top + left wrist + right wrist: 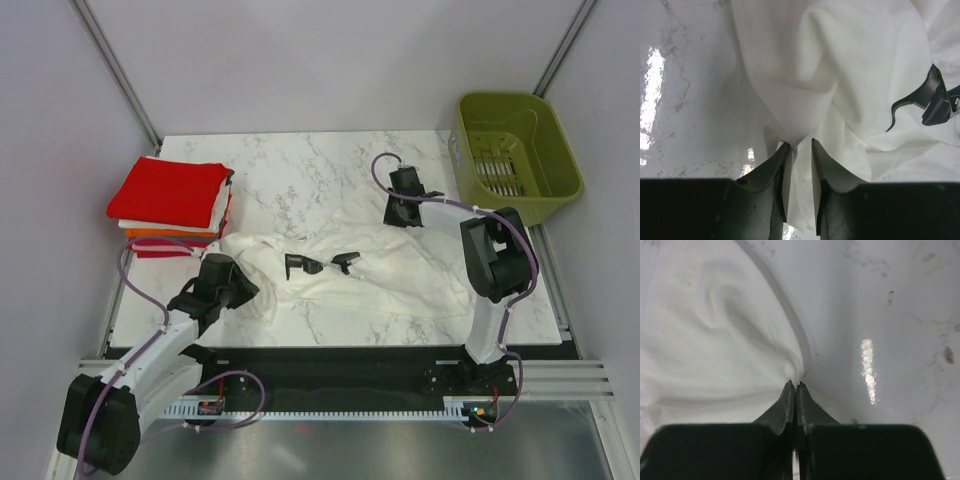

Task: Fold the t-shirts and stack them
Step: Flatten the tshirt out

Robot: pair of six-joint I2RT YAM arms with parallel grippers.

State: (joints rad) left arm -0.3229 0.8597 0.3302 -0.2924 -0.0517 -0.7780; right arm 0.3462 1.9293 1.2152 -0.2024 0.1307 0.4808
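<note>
On the white t-shirt (405, 268), a black print (320, 264) (illegible).

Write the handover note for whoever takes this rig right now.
Left gripper: jaws narrow, a fold of the white t-shirt between them; grip uncertain.
Right gripper: shut on that shirt's edge.
The white t-shirt lies crumpled at the centre; stack of folded shirts, red on top, at the far left corner.
Done: the stack. Left: fold the white one and add it.
</note>
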